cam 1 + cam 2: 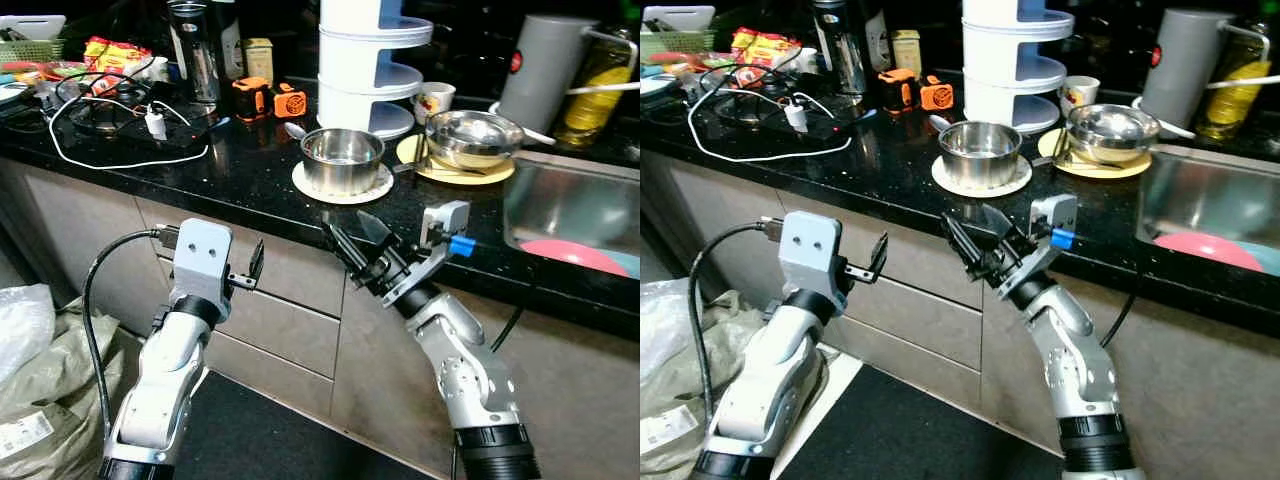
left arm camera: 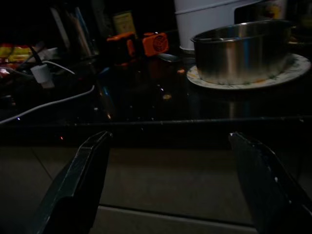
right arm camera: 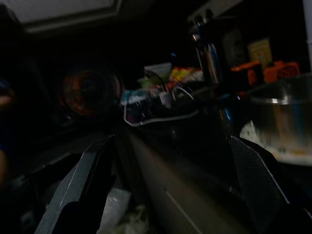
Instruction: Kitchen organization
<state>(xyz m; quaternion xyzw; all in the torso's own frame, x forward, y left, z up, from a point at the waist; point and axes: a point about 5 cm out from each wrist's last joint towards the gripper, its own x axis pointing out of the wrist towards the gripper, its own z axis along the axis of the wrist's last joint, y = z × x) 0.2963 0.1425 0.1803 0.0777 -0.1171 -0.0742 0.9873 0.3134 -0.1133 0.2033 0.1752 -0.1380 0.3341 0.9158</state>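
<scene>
— Both arms are raised before the black counter [image 1: 250, 185]. Fingers?
— Left gripper [image 1: 250, 268] spread wide, right gripper [image 1: 357, 243] too, nothing held.
— And the steel pot [image 1: 342, 159]?
— On its plate [image 1: 343, 190], beside the steel bowl.

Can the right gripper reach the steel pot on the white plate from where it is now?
Probably yes. The right gripper is open, above the counter edge, just in front of the pot. Nothing stands between them on the counter.
</scene>
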